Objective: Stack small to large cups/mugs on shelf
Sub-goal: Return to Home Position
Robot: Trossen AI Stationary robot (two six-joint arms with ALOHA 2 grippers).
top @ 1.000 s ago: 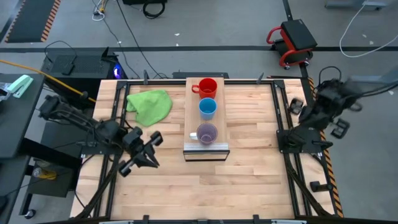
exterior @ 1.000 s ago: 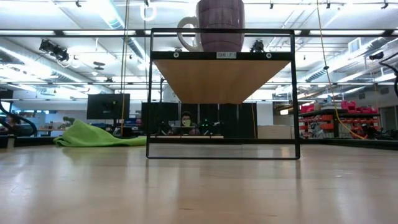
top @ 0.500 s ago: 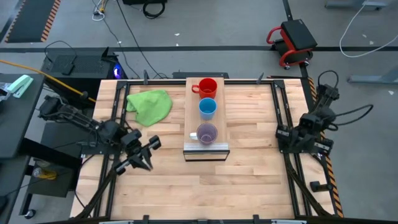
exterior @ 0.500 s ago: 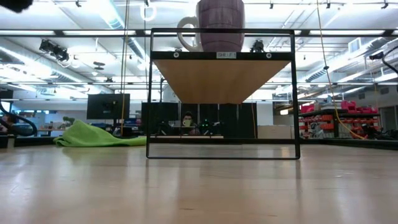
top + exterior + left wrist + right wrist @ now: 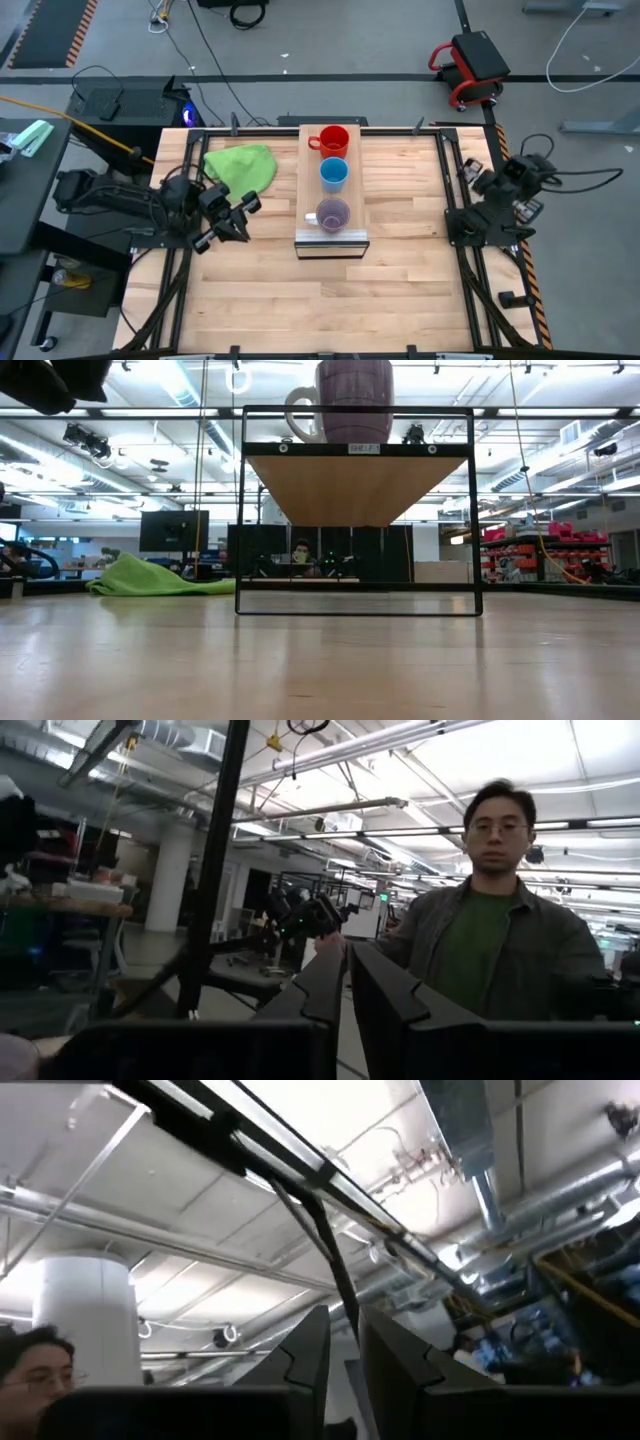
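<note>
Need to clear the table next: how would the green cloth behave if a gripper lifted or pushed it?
The green cloth lies in a crumpled, folded heap, so it is probably floppy and would hang limp from a pinch. Pushed across the wooden tabletop, it would likely bunch up rather than slide whole.

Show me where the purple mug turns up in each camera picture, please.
High view: the purple mug stands on the shelf, at its metal-strip end.
Low view: top centre, standing on the shelf's near end.
Left wrist view: not in it.
Right wrist view: not in it.
Shared landmark: the green cloth, left of the shelf in both the high and low views.
</note>
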